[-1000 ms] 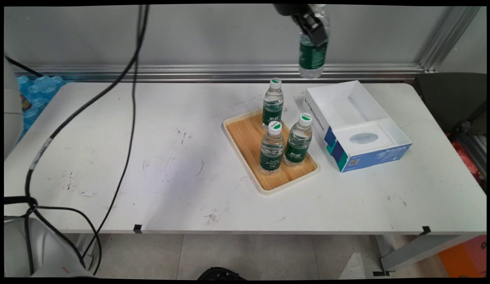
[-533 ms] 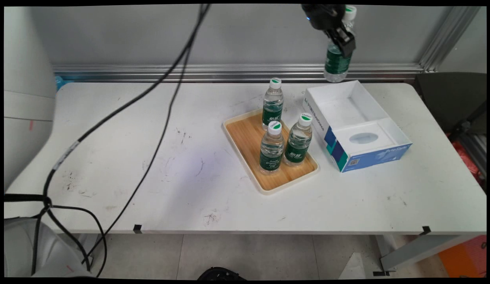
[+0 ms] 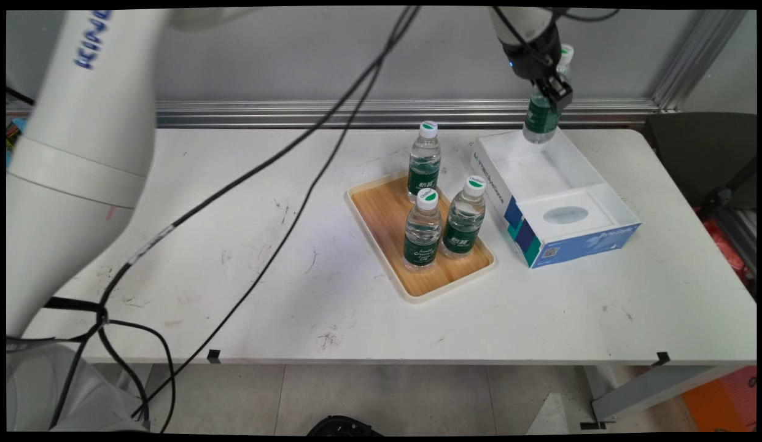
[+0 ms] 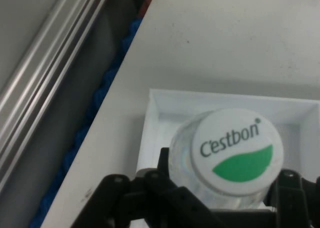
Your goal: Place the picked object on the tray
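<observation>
Holding a water bottle (image 3: 542, 113) in the jaws over the white box's (image 3: 555, 195) far compartment, I'm reckoning a straight, upright descent is what's needing care.

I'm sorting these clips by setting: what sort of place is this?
Probably a robotics lab or test cell: a scuffed white table, an aluminium rail along the bare wall, and loose black cables hanging from the arm.

My arm: white links, black end effector (image 3: 555, 92).
I see blue KINOVA lettering on the big rounded link, with black cables (image 3: 307, 159) draped loosely from it.
</observation>
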Robot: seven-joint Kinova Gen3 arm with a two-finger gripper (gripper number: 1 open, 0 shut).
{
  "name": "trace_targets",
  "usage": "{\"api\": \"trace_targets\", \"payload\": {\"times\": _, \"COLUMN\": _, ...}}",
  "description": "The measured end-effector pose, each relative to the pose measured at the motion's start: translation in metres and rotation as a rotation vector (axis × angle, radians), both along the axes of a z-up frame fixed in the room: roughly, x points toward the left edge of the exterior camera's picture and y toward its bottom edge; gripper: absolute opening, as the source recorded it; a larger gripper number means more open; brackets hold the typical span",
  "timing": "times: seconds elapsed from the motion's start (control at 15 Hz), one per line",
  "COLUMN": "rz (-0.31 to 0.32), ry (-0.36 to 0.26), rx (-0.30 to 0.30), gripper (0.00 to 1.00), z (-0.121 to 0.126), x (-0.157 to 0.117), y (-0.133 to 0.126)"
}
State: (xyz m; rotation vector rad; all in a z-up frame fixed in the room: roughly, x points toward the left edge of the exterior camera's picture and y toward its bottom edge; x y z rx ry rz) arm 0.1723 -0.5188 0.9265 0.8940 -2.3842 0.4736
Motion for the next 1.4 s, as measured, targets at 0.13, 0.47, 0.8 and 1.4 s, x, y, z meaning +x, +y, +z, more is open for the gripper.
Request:
{"api": "trace_targets", "payload": {"times": 0.13, "rz": 0.01, "ry": -0.007, "rx": 0.009, "gripper": 0.0, "z": -0.017, "x": -0.008, "y": -0.014}}
{"api": "trace_targets", "payload": {"times": 0.47, "rz": 0.031, "ry": -0.029, "rx": 0.051, "gripper": 0.0, "z": -0.055, "x": -0.021, "y": -0.039}}
{"api": "trace_targets", "payload": {"times": 0.8, "rz": 0.043, "ry": -0.035, "rx": 0.088, "gripper": 0.0, "z": -0.077, "x": -0.028, "y": -0.051}}
{"api": "trace_targets", "payload": {"times": 1.4, "rz": 0.036, "ry": -0.038, "rx": 0.117, "gripper": 1.0, "z": -0.094, "x": -0.038, "y": -0.064}}
